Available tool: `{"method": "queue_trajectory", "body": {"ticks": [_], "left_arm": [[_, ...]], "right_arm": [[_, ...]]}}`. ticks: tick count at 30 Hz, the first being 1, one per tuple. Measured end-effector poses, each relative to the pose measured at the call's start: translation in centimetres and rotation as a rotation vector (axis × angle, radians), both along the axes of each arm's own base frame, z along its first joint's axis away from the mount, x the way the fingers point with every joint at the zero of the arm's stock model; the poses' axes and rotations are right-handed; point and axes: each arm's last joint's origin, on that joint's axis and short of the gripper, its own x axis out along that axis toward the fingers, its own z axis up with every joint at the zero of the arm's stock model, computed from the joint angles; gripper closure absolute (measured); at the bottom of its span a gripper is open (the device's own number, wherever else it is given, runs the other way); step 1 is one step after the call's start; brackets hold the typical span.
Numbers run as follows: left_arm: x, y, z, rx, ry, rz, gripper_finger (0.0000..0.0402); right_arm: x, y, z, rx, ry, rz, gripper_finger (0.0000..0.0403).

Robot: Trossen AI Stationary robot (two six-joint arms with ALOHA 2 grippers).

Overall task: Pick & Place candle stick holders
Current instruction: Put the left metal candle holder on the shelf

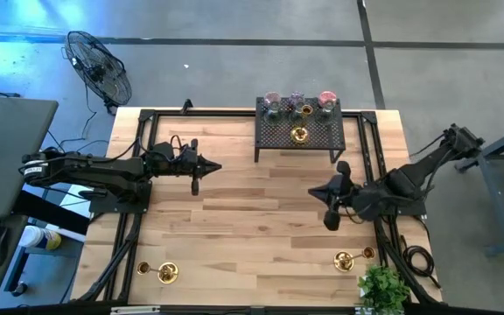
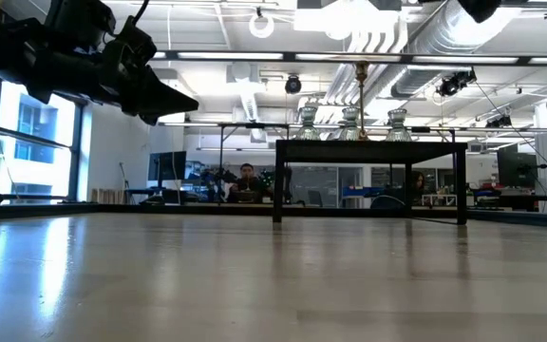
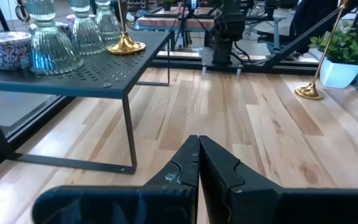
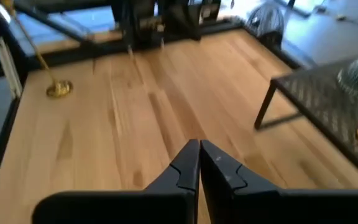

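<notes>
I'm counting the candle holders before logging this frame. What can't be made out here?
- Near-left corner, high view: the brass holder and the cup at its end are tiny; upright or lying is unclear.
- Near-right corner: the plant is cut by the picture's edge.
- Low view: the near corners fall outside the picture.
- Right wrist view: rack contents are blurred.

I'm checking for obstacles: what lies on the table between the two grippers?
Nothing: in the high view only bare tabletop lies between the left gripper and right gripper.
</notes>
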Motion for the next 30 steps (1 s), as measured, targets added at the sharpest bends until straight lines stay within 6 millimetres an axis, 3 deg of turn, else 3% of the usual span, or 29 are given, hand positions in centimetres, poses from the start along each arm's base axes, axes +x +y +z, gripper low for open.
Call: {"method": "queue_trajectory", "body": {"ticks": [12, 18, 23, 30], "left_arm": [[-0.1, -0.2, -0.8, 0.011, 0.080, -0.071, 0.0401], [0.6, -2.3, -0.3, 0.040, 0.126, -0.210, 0.0401], [1.2, -5.1, 2.2, 0.051, 0.416, -0.276, 0.0401], [-0.6, -10.0, 8.6, -0.055, 0.823, -0.292, 0.0401]], "right_arm": [[-1.7, 0.3, -3.1, -0.059, 0.160, -0.017, 0.0402], [-1.3, 0.3, -5.6, -0.072, 0.127, -0.014, 0.0402], [-0.6, 0.0, -7.7, -0.058, 0.073, 0.029, 0.0402], [-0.2, -0.2, -9.5, -0.069, -0.028, 0.087, 0.0402]]}}
